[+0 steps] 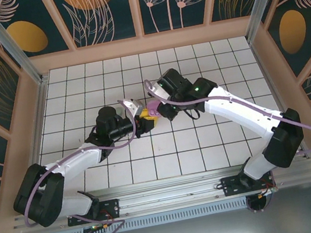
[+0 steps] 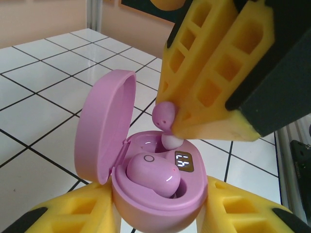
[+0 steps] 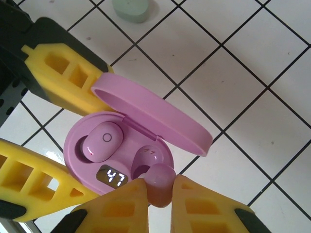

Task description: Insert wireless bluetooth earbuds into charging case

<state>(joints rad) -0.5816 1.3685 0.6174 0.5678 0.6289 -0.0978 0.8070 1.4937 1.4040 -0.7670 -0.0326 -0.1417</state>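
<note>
Above the bench (image 1: 208, 143), the left tool (image 1: 144, 122) clamps the pink charging case (image 3: 155, 116) while the right tool (image 3: 159, 194) pinches a pink earbud (image 3: 159, 184) over the empty socket (image 3: 146, 156). The next move likely needs a small aligned descent, then release.

My left fingers (image 3: 68, 77) sit on opposite sides of the open case (image 3: 73, 145), over the middle of the worktop (image 3: 252, 73). In the right wrist view, the lid (image 3: 155, 116) stands behind the case body. One earbud (image 3: 103, 141) lies in the left socket. My right fingers (image 3: 121, 206) pinch the second earbud (image 3: 159, 187) directly over the empty right socket (image 3: 146, 158), beside the display (image 3: 112, 177). Another case (image 3: 130, 8) lies on the worktop beyond, well apart.
</note>
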